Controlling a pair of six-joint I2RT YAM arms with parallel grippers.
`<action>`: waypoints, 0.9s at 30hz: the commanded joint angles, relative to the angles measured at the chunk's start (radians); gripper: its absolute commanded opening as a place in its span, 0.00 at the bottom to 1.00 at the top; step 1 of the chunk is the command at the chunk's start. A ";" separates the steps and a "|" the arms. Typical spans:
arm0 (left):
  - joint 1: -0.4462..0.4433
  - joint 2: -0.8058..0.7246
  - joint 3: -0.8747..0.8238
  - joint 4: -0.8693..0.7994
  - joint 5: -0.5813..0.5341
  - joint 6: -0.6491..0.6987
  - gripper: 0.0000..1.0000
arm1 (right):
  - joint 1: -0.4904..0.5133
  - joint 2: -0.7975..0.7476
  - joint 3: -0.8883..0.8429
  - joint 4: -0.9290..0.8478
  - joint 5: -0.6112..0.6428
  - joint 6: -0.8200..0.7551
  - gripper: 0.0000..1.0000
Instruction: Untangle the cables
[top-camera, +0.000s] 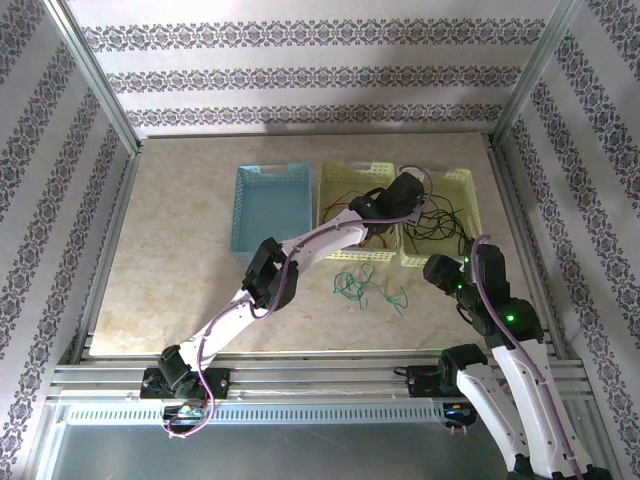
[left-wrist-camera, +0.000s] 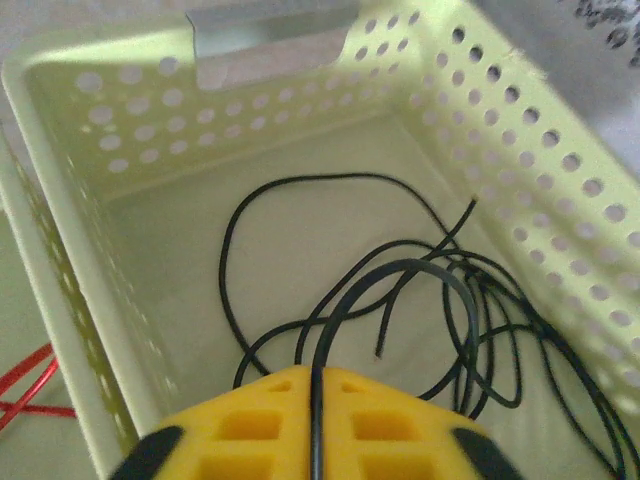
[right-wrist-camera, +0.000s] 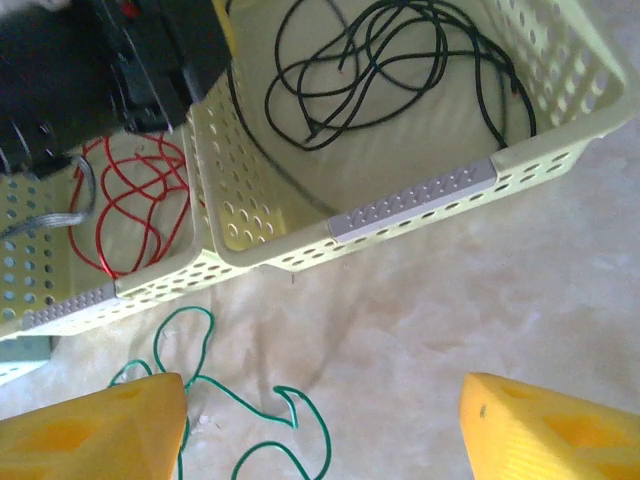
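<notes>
While my left gripper (left-wrist-camera: 314, 380) clamps the black cable (left-wrist-camera: 400, 264) over a basket (left-wrist-camera: 500, 130), my right gripper (right-wrist-camera: 322, 400) stands open, the green cable (right-wrist-camera: 208, 335) beside one finger (right-wrist-camera: 90, 430).

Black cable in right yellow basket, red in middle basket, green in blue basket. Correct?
Green is wrong: the green cable lies on the table in front of the yellow baskets, as the top external view shows. The rest is right.

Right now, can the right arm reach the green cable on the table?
Probably yes. The right gripper hangs open over the table, and the green cable lies loose on it below the gripper, in front of the baskets. Nothing lies between them.
</notes>
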 joint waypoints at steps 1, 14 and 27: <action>0.005 -0.033 0.016 0.015 0.018 -0.041 0.36 | -0.009 0.009 0.030 -0.026 -0.052 -0.032 0.72; -0.073 -0.477 -0.427 0.126 -0.042 0.201 0.71 | 0.022 0.126 0.003 0.047 -0.332 -0.107 0.69; -0.193 -0.935 -1.409 0.321 -0.116 0.050 0.73 | 0.275 0.395 -0.034 0.082 -0.180 -0.040 0.64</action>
